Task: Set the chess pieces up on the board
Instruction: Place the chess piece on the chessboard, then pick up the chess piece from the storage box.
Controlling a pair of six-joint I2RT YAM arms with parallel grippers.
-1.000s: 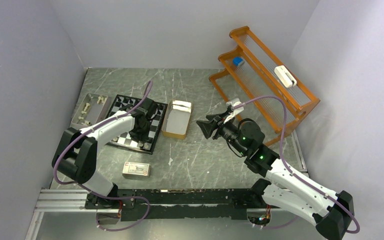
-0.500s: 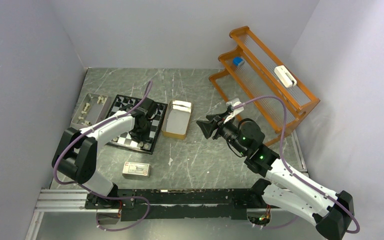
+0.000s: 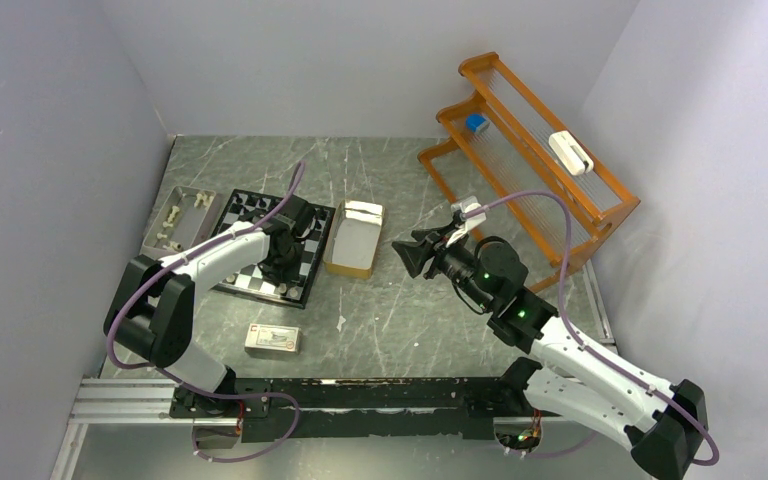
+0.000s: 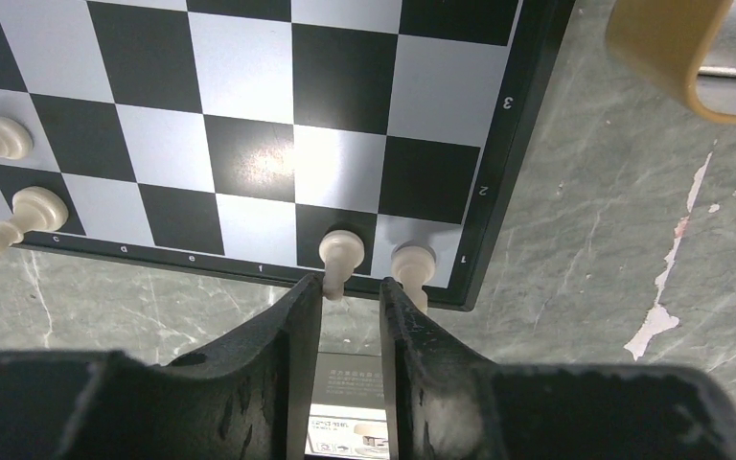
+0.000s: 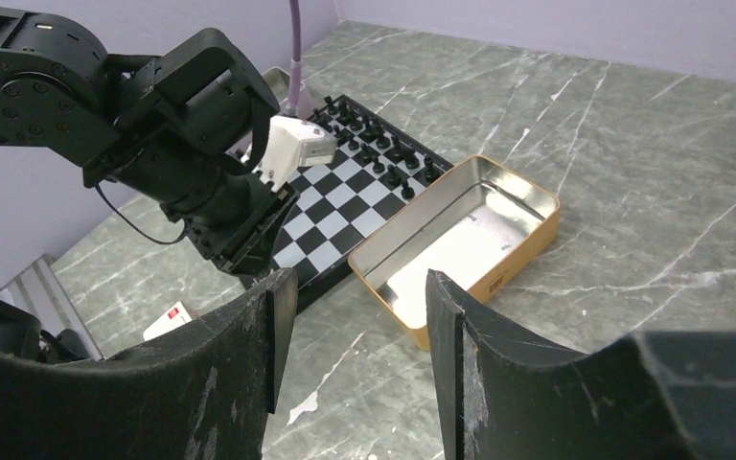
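Observation:
The board (image 3: pixel 245 278) lies at the left of the table, with black chess pieces (image 3: pixel 255 205) along its far side. In the left wrist view, pale pieces (image 4: pixel 34 206) stand near the board's (image 4: pixel 498 172) front rim. My left gripper (image 4: pixel 350 286) hangs open over that rim. One pale piece (image 4: pixel 342 251) stands on a corner-row square at the left fingertip, free of the jaws, and another (image 4: pixel 412 261) stands beside it. My right gripper (image 5: pixel 359 283) is open and holds nothing, hovering right of the board (image 5: pixel 331 206).
A tan tin (image 3: pixel 353 238) sits just right of the board. A grey tray (image 3: pixel 180 218) with pale pieces lies to the board's left. A white-and-red carton (image 3: pixel 272 339) rests near the front edge. An orange rack (image 3: pixel 530 160) stands at the back right.
The left jaws have parted a little above the pale piece. Neither arm has visibly shifted in the top view.

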